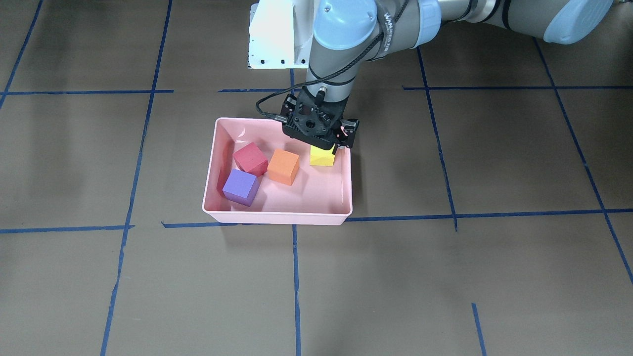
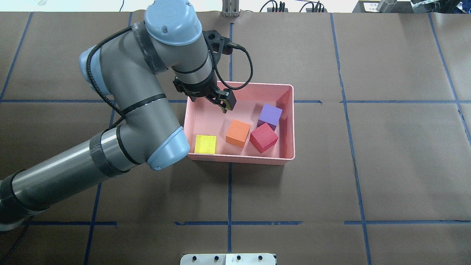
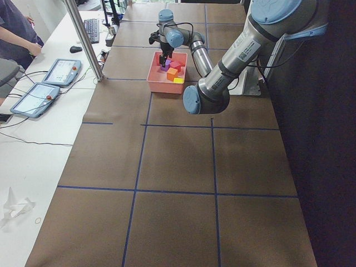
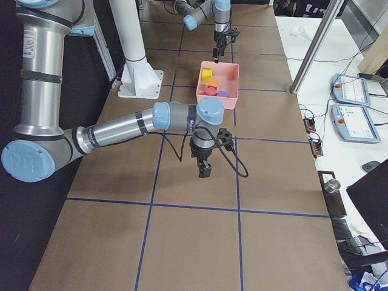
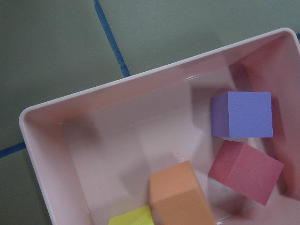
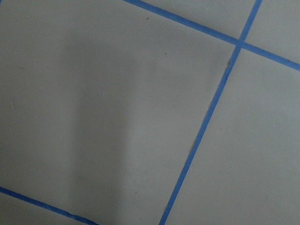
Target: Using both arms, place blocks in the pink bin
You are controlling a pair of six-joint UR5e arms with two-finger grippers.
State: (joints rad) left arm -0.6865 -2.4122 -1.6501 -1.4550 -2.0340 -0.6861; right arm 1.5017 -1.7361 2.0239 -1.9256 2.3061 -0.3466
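Observation:
The pink bin (image 2: 239, 159) sits mid-table. Inside it lie the red block (image 2: 263, 137), the purple block (image 2: 269, 115), the orange block (image 2: 238, 133) and the yellow-green block (image 2: 205, 144), all resting on the floor of the bin. My left gripper (image 2: 225, 106) hangs above the bin's left part, open and empty, apart from every block. The left wrist view looks down on the bin (image 5: 140, 75) and the blocks. My right gripper (image 4: 205, 171) hovers low over bare table far from the bin; I cannot tell whether it is open or shut.
The white pedestal base (image 4: 139, 82) stands at the robot's side of the table. A metal post (image 3: 83, 39) and tablets (image 3: 50, 83) stand on the white bench beside the table. Blue tape lines grid the brown tabletop.

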